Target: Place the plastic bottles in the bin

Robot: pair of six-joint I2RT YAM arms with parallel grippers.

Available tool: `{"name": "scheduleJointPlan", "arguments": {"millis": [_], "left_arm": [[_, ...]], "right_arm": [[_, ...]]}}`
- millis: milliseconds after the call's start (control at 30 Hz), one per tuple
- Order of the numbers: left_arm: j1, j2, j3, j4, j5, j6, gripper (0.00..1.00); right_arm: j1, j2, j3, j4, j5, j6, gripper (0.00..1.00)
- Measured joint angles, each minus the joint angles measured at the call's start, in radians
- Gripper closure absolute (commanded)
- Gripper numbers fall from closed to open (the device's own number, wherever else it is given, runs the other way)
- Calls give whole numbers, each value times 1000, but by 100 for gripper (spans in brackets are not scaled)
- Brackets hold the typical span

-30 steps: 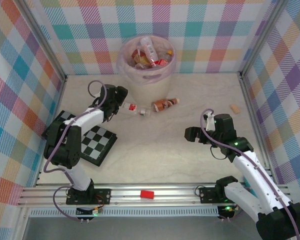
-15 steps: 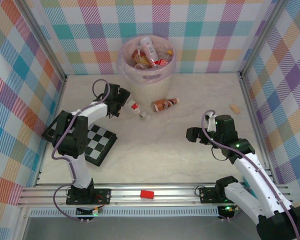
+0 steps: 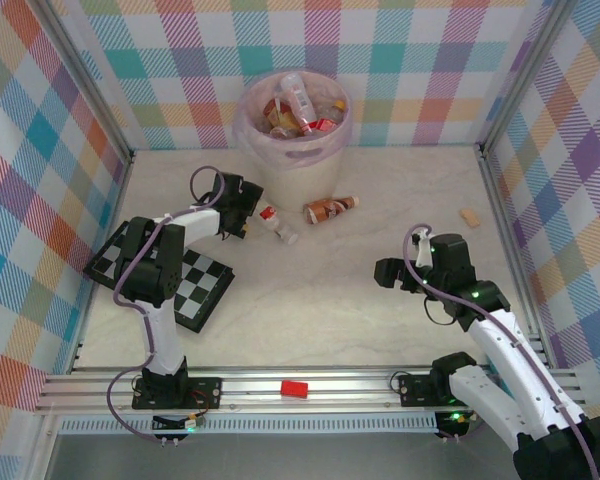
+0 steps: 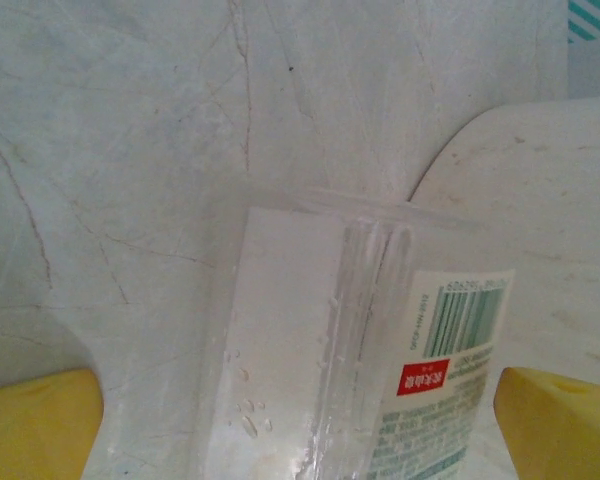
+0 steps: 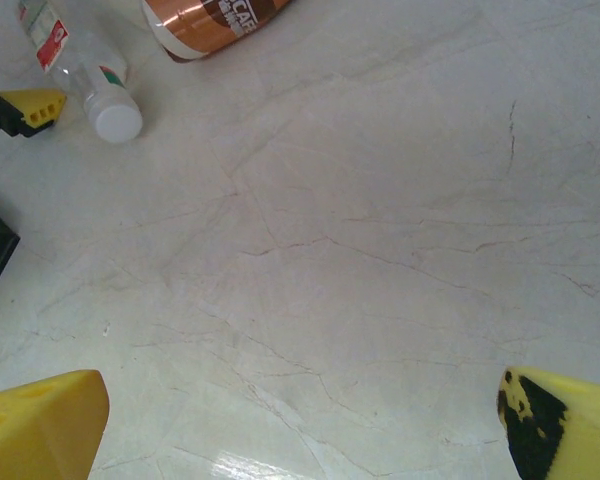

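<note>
The bin stands at the back of the table with several plastic bottles inside it. A clear bottle with a red and white label lies just in front of the bin. My left gripper is open at its base end. In the left wrist view this bottle lies between the yellow fingertips with a gap on each side, and the left gripper grips nothing. A copper-labelled bottle lies to the right of it. My right gripper hangs open over bare table.
A checkered board lies under the left arm. A small beige object sits near the right wall, and a red block rests on the front rail. The bin's wall curves close beside the clear bottle.
My left gripper has moved down toward the table and opened a little wider around the clear bottle, which has swung to lie diagonally. The right gripper has drifted slightly to the right.
</note>
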Motion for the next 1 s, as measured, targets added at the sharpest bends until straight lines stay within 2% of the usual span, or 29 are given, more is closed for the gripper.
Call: {"name": "scheduleJointPlan", "arguments": {"millis": [333,633,833,1000], "left_arm": [[-2,39,19,23,17,-18,24],[-2,18,-9,32,6,-2,29],[-2,-117,-95,4,-34,39,34],[-2,-319,-141,-42,-81,97,37]], "right_arm": [[0,-5,-1,-3,4,3,0],[0,-6,-1,-3,6,3,1],[0,-3,-1,-2,8,3,0],[0,14,-1,-2,8,3,0]]}}
